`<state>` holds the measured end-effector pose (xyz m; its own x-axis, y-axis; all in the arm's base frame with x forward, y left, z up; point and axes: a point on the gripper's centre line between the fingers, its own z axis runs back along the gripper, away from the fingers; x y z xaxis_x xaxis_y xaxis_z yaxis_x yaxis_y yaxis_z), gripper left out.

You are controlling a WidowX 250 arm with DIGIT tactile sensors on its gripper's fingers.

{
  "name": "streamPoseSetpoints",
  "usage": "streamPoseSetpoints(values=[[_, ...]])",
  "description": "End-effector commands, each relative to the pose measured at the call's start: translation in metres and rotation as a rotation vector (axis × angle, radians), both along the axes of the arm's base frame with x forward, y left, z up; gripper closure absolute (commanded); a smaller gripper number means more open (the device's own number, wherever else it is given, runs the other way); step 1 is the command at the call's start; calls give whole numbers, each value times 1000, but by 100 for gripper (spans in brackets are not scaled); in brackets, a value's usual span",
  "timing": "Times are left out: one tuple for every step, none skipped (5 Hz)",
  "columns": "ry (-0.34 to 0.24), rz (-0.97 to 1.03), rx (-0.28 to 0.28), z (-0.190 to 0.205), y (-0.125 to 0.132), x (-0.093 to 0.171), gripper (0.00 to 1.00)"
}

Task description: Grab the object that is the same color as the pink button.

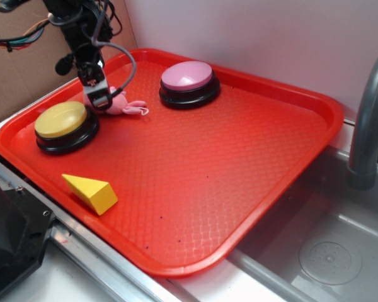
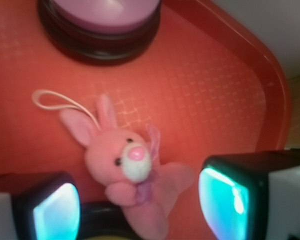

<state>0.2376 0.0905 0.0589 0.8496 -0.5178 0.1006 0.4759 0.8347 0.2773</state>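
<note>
Here, spread gripper [image 2: 137, 205] straddling pink plush bunny [image 2: 130, 172] on red tray [image 1: 252, 157].
Wrist only: bunny's face; exterior: bunny half hidden, between yellow button [image 1: 64, 126] and pink button [image 1: 189, 82].

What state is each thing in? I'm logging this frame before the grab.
Gripper: jaws open, one on each side of the bunny, not closed on it.
Bunny: lying on the tray, face up, loop spread out beside it.
Pink button: upright on the tray, untouched.
Yellow button: upright, untouched.
Wedge: lying on the tray.
Tray: flat beside the sink.
</note>
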Motion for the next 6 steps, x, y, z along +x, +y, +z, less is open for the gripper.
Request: streamPoseSetpoints(values=[[23, 32, 33, -18, 15, 14, 0], [37, 79, 20, -23, 17, 15, 100], [29, 106, -6, -18, 17, 17, 100], [44, 155, -3, -12, 14, 15, 100], [64, 205, -75, 20, 7, 15, 100], [61, 328, -156, 58, -11, 13, 100]])
